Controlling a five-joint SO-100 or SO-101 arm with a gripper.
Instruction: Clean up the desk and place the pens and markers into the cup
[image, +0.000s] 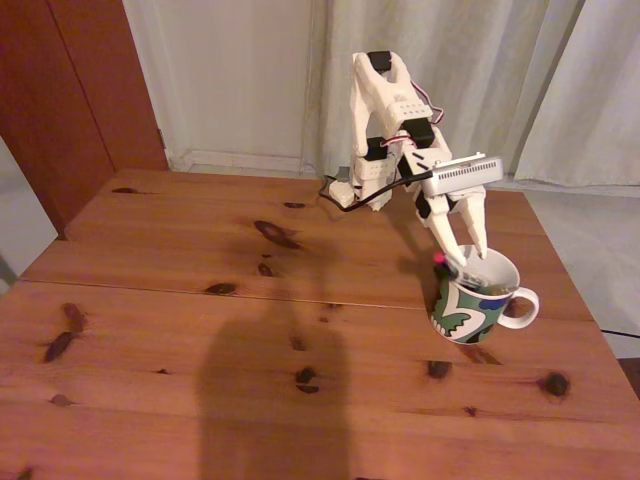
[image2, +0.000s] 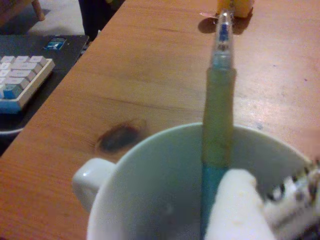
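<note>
A: Hanging right over the cup, the gripper points its fingers down at the rim. Has it got hold of anything?

B: I can't tell for sure. In the fixed view the fingers stand a little apart, tips at the cup's mouth, with a pink-red speck just beside the left tip. In the wrist view a teal pen rises from beside a white finger and lies over the far rim. Whether the fingers pinch it or it only leans there, the pictures don't show.

A: So which way does the pen run from the gripper?

B: Its long axis runs straight ahead of the fingers in the wrist view: lower end down inside the cup beside the finger, clear upper end past the far rim. I judge the next move turns on that: the pen is already in the mouth, so it needs only a release or a nudge downward.

A: Anything else beside the fingers?

B: A white marker with black print sits just right of the finger, inside the cup. The handle sticks out to the left.

A: Anything in the way?

B: Nothing I can see on the desk near the gripper. A keyboard lies well off, past the desk's edge. The risk I'd guess at is a finger catching the rim and tipping the cup.
</note>
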